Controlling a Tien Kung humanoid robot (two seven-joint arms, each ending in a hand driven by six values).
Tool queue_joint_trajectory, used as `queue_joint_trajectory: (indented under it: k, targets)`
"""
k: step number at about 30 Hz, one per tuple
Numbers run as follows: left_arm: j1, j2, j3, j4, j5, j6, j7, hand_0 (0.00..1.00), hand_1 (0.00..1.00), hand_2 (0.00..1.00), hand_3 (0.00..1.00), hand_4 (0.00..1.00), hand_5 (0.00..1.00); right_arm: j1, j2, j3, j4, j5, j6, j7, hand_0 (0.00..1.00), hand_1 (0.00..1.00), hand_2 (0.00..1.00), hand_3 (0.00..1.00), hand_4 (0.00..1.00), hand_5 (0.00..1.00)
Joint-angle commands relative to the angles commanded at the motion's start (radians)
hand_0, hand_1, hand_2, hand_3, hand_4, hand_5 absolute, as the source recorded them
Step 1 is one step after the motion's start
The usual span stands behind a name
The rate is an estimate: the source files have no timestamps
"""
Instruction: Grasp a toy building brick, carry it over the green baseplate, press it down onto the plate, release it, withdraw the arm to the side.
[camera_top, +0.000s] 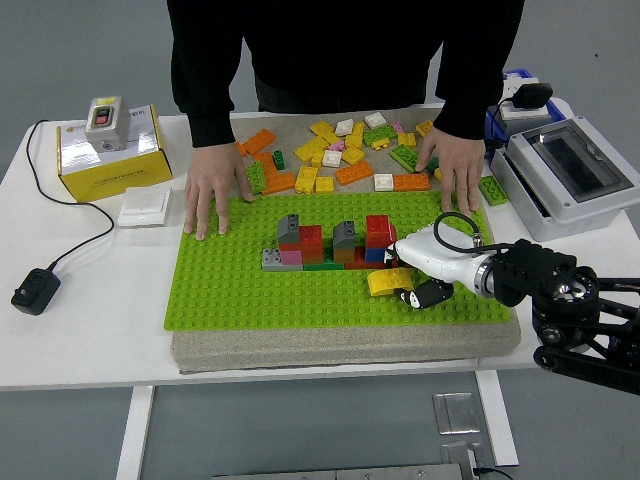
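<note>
Right of centre in the frame, my right hand (412, 282), white-shelled with black fingertips, reaches in from the right edge over the green studded baseplate (240, 275). Its fingers are curled around a yellow toy building brick (386, 281), which sits tilted at the plate's surface just below and right of a low cluster of red, grey, blue, pink and green assembled bricks (330, 245); whether the yellow brick is seated on the studs cannot be told. The baseplate lies on a grey slab (340, 345) on the white table (90, 320). Across the upper centre, loose bricks in yellow, orange, green and white (340, 155) are scattered beyond the plate. A person in a black top stands at the far side, with one hand (212, 190) flat on the plate's upper-left corner and the other hand (455, 170) at its upper-right edge. At upper left stands a yellow cardboard box (105, 150).
</note>
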Motion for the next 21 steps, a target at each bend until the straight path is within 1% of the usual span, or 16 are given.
queue_joint_trajectory:
  k: [2, 8, 9, 14, 15, 20, 21]
  targets:
    - [0.000, 0.000, 0.000, 0.000, 0.001, 0.000, 0.000, 0.686, 0.638, 0.602, 0.702, 0.155, 0.609, 0.000, -0.001, -0.001, 0.000, 0.001, 0.000, 0.000, 0.235, 0.268, 0.610, 0.724, 0.338, 0.222]
    - [0.000, 0.001, -0.001, 0.000, 0.005, -0.003, 0.001, 0.686, 0.638, 0.602, 0.702, 0.155, 0.609, 0.002, -0.004, -0.001, 0.001, 0.000, 0.008, -0.001, 0.235, 0.268, 0.610, 0.724, 0.338, 0.222]
    - [-0.001, 0.001, -0.002, 0.000, 0.006, -0.003, 0.001, 0.686, 0.639, 0.600, 0.699, 0.156, 0.607, 0.002, -0.004, -0.001, 0.001, -0.001, 0.010, -0.001, 0.237, 0.268, 0.623, 0.736, 0.364, 0.218]
    - [-0.003, 0.000, -0.003, 0.000, 0.010, -0.005, 0.001, 0.686, 0.639, 0.600, 0.699, 0.156, 0.607, 0.003, -0.006, 0.003, 0.002, -0.002, 0.022, -0.002, 0.237, 0.268, 0.623, 0.736, 0.364, 0.218]
    - [-0.003, 0.001, -0.004, 0.000, 0.011, -0.006, 0.001, 0.686, 0.640, 0.598, 0.698, 0.154, 0.606, 0.003, -0.006, 0.003, 0.002, -0.002, 0.023, -0.001, 0.239, 0.274, 0.655, 0.773, 0.429, 0.216]
    - [-0.003, 0.002, -0.006, 0.000, 0.015, -0.006, 0.001, 0.686, 0.640, 0.598, 0.698, 0.154, 0.606, 0.003, -0.008, 0.005, 0.003, -0.001, 0.029, 0.000, 0.239, 0.274, 0.655, 0.773, 0.429, 0.216]
    - [-0.003, 0.002, -0.006, 0.000, 0.015, -0.006, 0.001, 0.686, 0.640, 0.596, 0.694, 0.146, 0.596, 0.003, -0.009, 0.006, 0.003, 0.000, 0.029, 0.000, 0.239, 0.277, 0.699, 0.790, 0.484, 0.242]
